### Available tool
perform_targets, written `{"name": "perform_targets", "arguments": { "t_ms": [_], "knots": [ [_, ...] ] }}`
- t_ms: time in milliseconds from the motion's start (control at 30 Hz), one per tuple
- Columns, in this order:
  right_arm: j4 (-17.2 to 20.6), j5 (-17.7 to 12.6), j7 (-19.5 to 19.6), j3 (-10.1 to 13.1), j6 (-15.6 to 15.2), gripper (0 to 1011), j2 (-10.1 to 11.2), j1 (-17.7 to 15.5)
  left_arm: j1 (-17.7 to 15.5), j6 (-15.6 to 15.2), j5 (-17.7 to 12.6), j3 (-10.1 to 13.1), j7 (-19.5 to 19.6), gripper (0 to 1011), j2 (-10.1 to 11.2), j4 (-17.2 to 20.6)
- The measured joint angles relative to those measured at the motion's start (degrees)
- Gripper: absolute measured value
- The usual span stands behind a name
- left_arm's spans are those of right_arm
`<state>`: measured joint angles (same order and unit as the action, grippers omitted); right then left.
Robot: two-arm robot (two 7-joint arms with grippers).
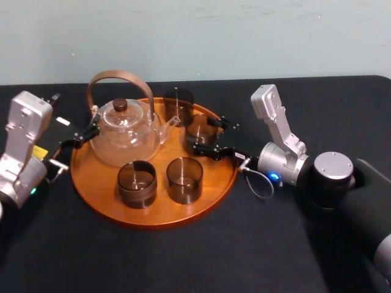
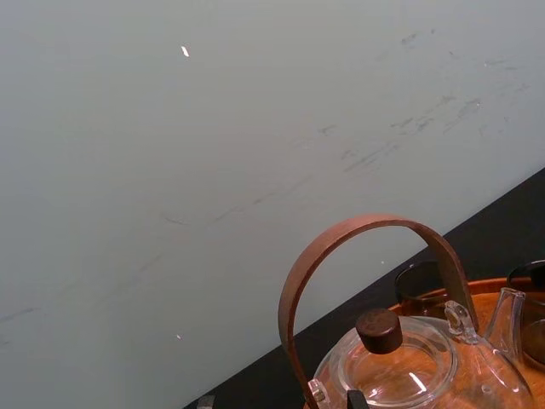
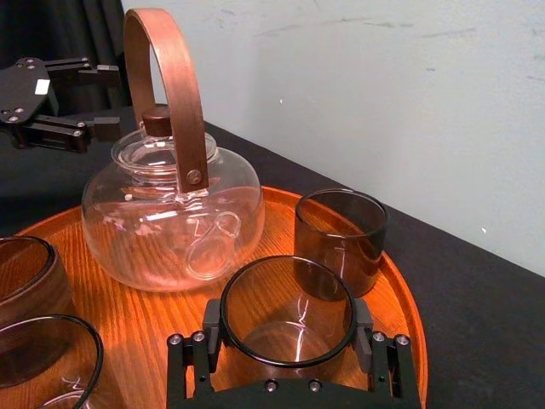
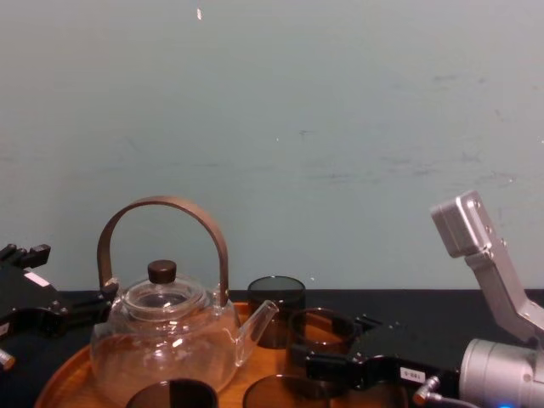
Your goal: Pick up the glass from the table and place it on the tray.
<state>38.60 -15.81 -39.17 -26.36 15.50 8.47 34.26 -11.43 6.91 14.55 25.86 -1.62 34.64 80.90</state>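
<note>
Tray (image 1: 153,217) crowded: teapot (image 1: 128,131) blocks left rear; front rim strip bare; near-side table (image 1: 183,262) apparently open.

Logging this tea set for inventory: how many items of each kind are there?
Smoky glasses: 4, one in the right gripper
Glass teapot: 1, left gripper open beside it
Wooden tray: 1
Total: 6

We see a teapot (image 1: 128,137) with a brown handle (image 1: 116,74). A dark cup (image 1: 178,105) sits at its 2 o'clock, a second cup (image 1: 184,180) at 4, a third cup (image 1: 137,183) at 6.
</note>
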Motion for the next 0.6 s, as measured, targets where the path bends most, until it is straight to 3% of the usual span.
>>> {"name": "perform_targets", "arguments": {
  "t_ms": [300, 467, 600],
  "knots": [
    [0.01, -0.08, 0.05, 0.03, 0.00, 906, 0.01, 0.00, 0.00, 0.00, 0.00, 0.00, 0.00, 1010, 0.00, 0.00],
    [0.04, -0.12, 0.05, 0.06, 0.02, 1002, 0.03, -0.01, 0.00, 0.00, 0.00, 0.00, 0.00, 1010, 0.00, 0.00],
    [0.06, -0.15, 0.05, 0.08, 0.02, 1002, 0.05, -0.02, 0.00, 0.00, 0.00, 0.00, 0.00, 1010, 0.00, 0.00]
  ]
}}
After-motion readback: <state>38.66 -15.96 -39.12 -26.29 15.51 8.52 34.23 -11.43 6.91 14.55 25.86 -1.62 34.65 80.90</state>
